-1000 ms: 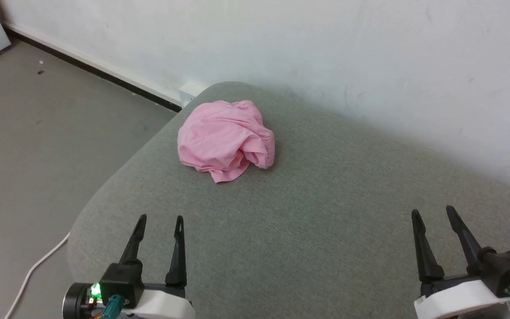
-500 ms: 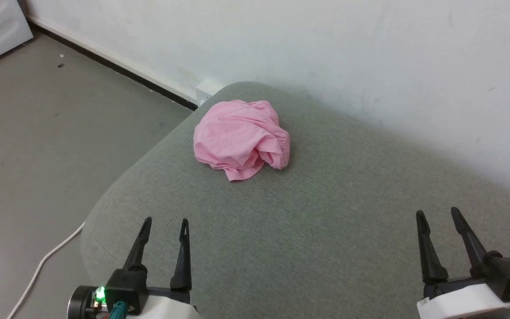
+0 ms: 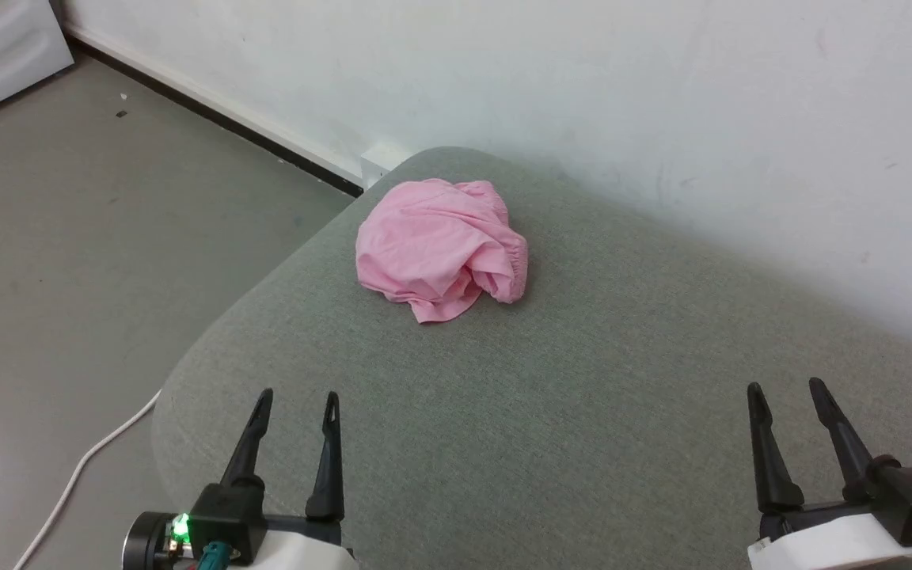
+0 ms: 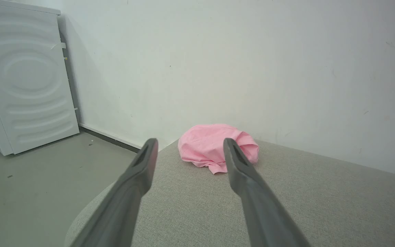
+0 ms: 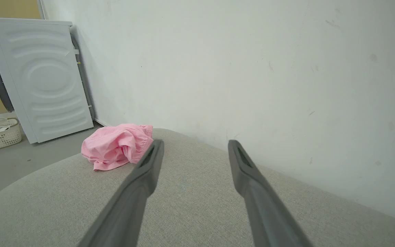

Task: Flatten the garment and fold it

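1. Far left, I see a white washing machine [image 4: 29,79] standing on the grey floor [image 3: 68,237] against the wall. In the right wrist view a pale laundry basket [image 5: 0,132] sits just beside it.
2. A white cable [image 3: 84,467] runs over the floor near the cushion's rounded left corner.
3. My left gripper [image 3: 298,394] hovers over the near left part of the grey fabric cushion [image 3: 583,412]. Its two fingers are spread apart with nothing between them, and they point towards the shorts.
4. The pink shorts [image 3: 440,249] lie crumpled in a heap on the cushion's far left corner, close to the wall and well apart from both grippers. The gathered elastic waistband bunches on the heap's right side, and a hemmed edge pokes out towards me. I cannot make out a label.
5. My right gripper [image 3: 785,385] hangs over the cushion's near right part, fingers parted and holding nothing.
6. The white wall [image 3: 662,95] runs behind the cushion along its far edge.
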Available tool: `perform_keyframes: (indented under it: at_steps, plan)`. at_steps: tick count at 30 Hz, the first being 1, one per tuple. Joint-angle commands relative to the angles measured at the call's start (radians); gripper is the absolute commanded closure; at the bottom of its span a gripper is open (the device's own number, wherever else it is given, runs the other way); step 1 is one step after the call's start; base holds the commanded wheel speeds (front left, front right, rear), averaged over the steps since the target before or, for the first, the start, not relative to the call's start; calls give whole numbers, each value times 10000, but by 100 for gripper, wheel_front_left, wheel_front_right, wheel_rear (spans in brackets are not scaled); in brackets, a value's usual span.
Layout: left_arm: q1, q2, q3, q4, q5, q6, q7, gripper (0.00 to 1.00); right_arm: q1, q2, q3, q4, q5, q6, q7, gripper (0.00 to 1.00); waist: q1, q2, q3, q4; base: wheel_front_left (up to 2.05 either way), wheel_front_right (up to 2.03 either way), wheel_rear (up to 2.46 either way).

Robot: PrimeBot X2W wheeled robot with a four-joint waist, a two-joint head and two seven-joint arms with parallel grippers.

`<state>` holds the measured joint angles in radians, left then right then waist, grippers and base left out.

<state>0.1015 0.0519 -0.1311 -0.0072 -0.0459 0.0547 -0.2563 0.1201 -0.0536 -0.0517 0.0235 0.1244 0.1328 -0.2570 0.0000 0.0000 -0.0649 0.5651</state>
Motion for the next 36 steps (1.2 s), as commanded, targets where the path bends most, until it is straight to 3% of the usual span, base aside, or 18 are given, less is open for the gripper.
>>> perform_keyframes:
  at_steps: [1,6,10,15,24,36]
  plan:
    - [91,-12,-3,-24,-76,10,-55,0,68,34,-12,43,105,-21,-47,0,0,0,17,-19,0,0,0]
    - [-217,106,49,126,-217,-354,-55,0,-66,34,-74,-23,-140,-21,-47,0,0,0,383,-334,0,0,0]
    - [-877,408,409,721,-312,-349,39,0,-279,34,13,-185,-402,-21,-47,0,0,0,910,-942,0,0,0]
    - [-2259,923,622,1099,-679,-866,807,0,-543,34,70,-494,-686,-21,-47,0,0,0,1825,-1771,0,0,0]
    - [-5253,2221,874,2604,-1783,-1675,3034,0,-1272,34,420,-1130,-1014,-21,-47,0,0,0,3459,-3597,0,0,0]
    - [-8318,4537,-10,5324,-4028,-1850,7200,0,-1917,34,647,-1703,-1040,-21,-47,0,0,0,4907,-5131,0,0,0]
